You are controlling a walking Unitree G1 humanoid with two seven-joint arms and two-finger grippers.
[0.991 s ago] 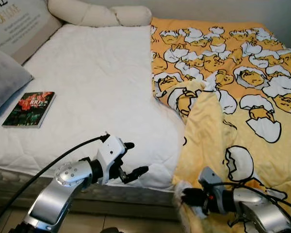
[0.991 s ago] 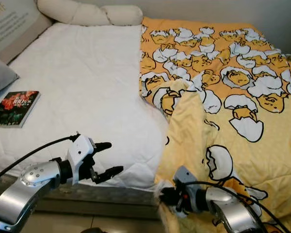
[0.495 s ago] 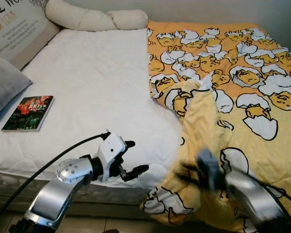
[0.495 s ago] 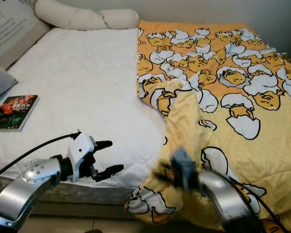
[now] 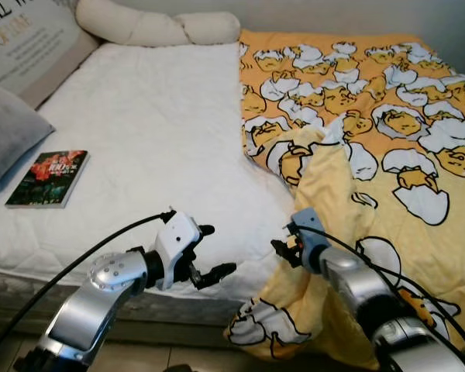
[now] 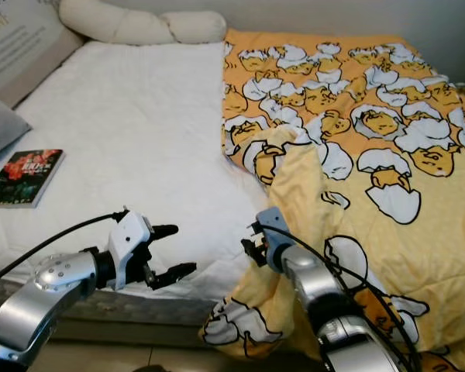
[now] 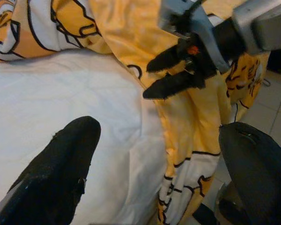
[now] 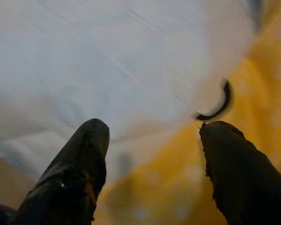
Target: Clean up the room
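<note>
A yellow blanket (image 5: 387, 132) printed with egg cartoons covers the right half of the bed, one corner (image 5: 260, 325) hanging over the front edge. My right gripper (image 5: 281, 245) hovers at the blanket's left fold, fingers apart with nothing between them; past those fingers (image 8: 75, 168) lie white sheet and yellow cloth. It also appears from the left wrist as the right gripper (image 7: 152, 77). My left gripper (image 5: 221, 249) is open over the bed's front edge, a short way left of the right one. A book (image 5: 48, 177) lies on the white mattress (image 5: 155, 124) at the left.
A grey pillow (image 5: 4, 132) sits at the bed's left edge, beside a printed cushion (image 5: 27, 39). A cream bolster (image 5: 155, 27) lies along the head end. Tiled floor (image 5: 178, 358) runs below the bed's front edge.
My right gripper has moved level from the bed's front corner over to the blanket's left fold. The blanket's corner got pulled leftward and now hangs over the front edge. The left arm has barely moved.
</note>
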